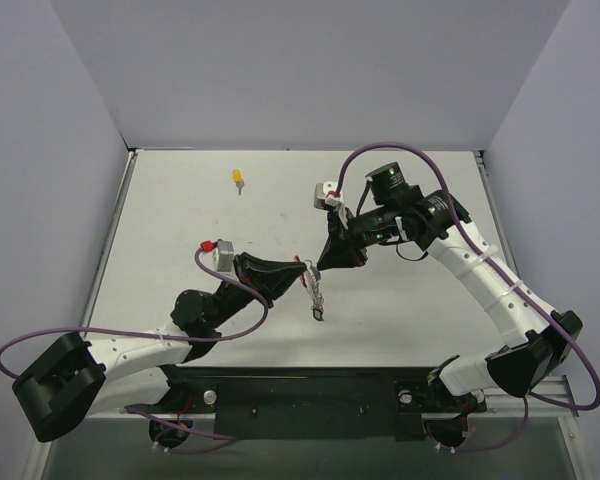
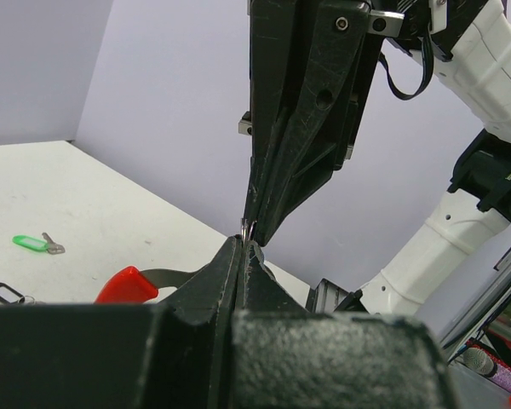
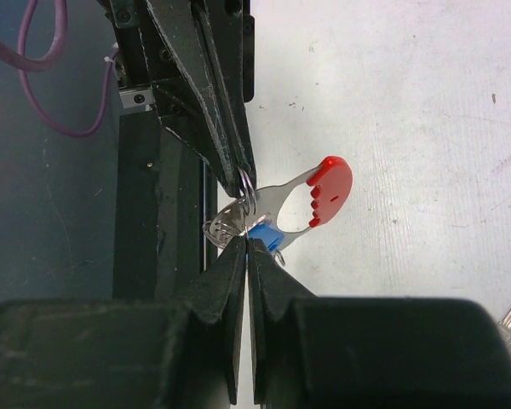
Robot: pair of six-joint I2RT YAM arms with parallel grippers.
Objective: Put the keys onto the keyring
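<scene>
From above, the left gripper (image 1: 298, 270) and right gripper (image 1: 322, 268) meet tip to tip, the keyring (image 1: 316, 298) dangling just below them. A yellow key (image 1: 239, 179) lies well beyond both, unthreaded. Left wrist view: its fingers are pinched narrow, the right gripper's tips touch them from above, and a green key (image 2: 30, 243) and black key (image 2: 2, 292) lie loose off to its left. Right wrist view: its fingers are closed on the blue key (image 3: 264, 235), pressed against the ring the left gripper clamps. The first key looks mid-threading, and three wait.
</scene>
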